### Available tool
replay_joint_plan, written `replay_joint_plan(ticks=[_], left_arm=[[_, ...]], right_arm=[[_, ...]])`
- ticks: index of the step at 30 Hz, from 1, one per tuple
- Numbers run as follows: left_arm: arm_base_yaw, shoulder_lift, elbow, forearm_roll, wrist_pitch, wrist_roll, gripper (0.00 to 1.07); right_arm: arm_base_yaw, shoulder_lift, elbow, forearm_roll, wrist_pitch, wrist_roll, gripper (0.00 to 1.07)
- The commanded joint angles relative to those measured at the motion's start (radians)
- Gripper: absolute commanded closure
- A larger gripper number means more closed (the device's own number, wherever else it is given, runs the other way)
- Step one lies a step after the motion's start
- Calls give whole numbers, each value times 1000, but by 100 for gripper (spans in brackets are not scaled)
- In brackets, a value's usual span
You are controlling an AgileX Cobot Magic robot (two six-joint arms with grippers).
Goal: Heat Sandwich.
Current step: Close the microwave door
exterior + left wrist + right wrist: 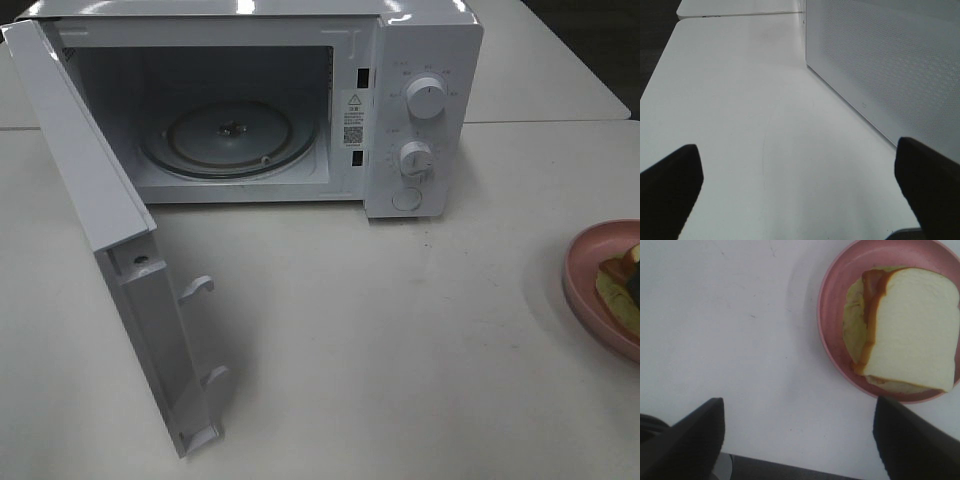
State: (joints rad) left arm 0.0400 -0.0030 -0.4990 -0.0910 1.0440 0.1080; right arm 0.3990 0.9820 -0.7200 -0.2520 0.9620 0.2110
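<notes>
The microwave (300, 100) stands at the back of the white counter (380, 330) with its door (120, 240) swung wide open toward the left, showing the glass turntable (230, 140) inside and two knobs on the control panel (425, 120). The sandwich (905, 330) lies on a pink plate (832, 305) at the right edge of the counter (only a sliver of it shows in the high view), well apart from the microwave. The right end effector (800, 440) hovers over bare counter just beside the plate, fingers spread wide and holding nothing. The left end effector (800, 195) is fully spread too, empty, near the outer face of the open door.
</notes>
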Motion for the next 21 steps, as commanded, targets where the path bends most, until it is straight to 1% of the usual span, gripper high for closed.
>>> replay_joint_plan(ticks=[1, 6, 10, 11, 15, 21], left_arm=[[1, -25, 1, -4, -7, -4, 3], [1, -25, 1, -4, -7, -4, 3], [1, -25, 1, -4, -7, -4, 3], [1, -25, 1, -4, -7, -4, 3], [1, -25, 1, -4, -7, -4, 3], [1, -25, 1, -4, -7, -4, 3]], right_arm=[[-3, -44, -1, 38, 50, -28, 30], [-3, -114, -1, 77, 87, -59, 31], [-3, -232, 0, 122, 127, -108, 31], [-3, -232, 0, 122, 127, -108, 31], [-3, -337, 0, 115, 150, -98, 31], [-20, -412, 8, 92, 171, -59, 31]])
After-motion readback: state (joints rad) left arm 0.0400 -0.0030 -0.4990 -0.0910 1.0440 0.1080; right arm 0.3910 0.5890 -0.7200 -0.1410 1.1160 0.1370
